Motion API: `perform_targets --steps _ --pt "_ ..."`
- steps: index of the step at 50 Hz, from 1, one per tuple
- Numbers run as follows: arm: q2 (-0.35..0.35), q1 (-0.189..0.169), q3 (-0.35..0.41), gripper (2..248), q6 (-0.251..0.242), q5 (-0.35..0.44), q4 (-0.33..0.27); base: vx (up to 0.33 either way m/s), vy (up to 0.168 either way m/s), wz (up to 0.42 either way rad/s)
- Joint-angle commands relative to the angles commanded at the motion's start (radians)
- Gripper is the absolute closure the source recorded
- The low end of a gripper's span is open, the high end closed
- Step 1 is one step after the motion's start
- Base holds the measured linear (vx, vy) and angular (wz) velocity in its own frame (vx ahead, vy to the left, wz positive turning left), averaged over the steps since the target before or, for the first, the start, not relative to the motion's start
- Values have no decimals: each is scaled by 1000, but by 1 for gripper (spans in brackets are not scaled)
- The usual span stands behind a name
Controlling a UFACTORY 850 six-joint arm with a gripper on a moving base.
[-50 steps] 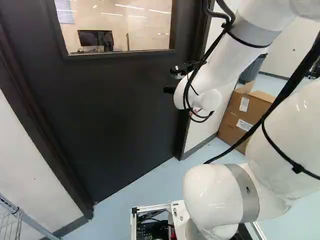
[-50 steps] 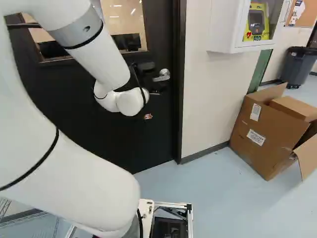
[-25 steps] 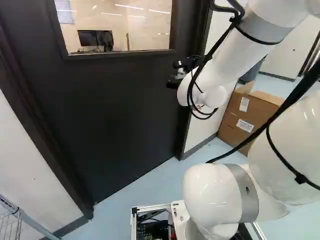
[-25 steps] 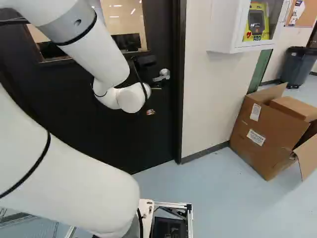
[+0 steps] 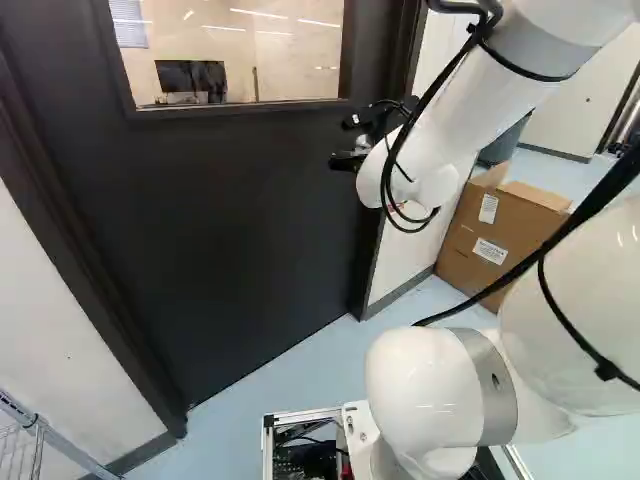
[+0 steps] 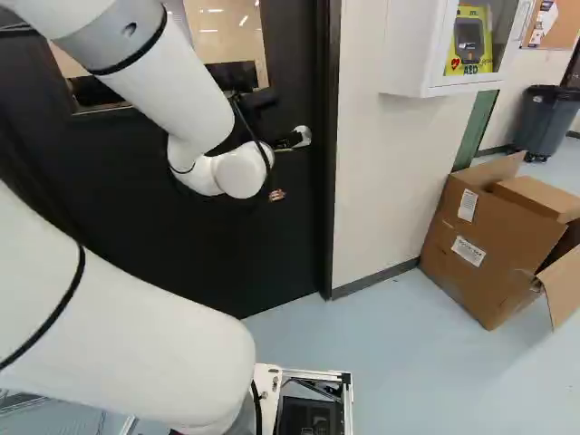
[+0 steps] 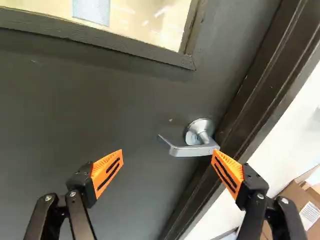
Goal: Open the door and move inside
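**Spread fingers stood about the handle of a shut door**

The handle sat on the door's latch side, just inside the dark frame. Compared with half a second earlier, the gripper had shifted a little against the door, and in the right base view one black finger now covered part of the handle, which had shown more plainly before. The wrist end of the arm had risen slightly, while its lower length had sunk a little in the right base view. The base had stayed where it was, and so had the door, shut in its frame.

The door was dark and plain, with a window in its upper part. The handle was a silver lever on a round plate, its free end pointing away from the frame towards the middle of the door.

The fingers were wide apart and gripped nothing. The lever lay between their orange tips, its plate end close by one of them; whether they touched could not be told.

Through the window a dark monitor showed. Beyond the frame came a pale wall with a white cabinet, then an open cardboard box on the floor and a grey bin farther off.
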Motion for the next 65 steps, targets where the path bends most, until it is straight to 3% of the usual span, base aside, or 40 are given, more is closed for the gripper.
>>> perform_targets --steps 47,65 --pt "-118 1 -106 3 0 0 -2 0 0 0" --pt "-208 10 -159 3 0 0 -2 0 0 0"
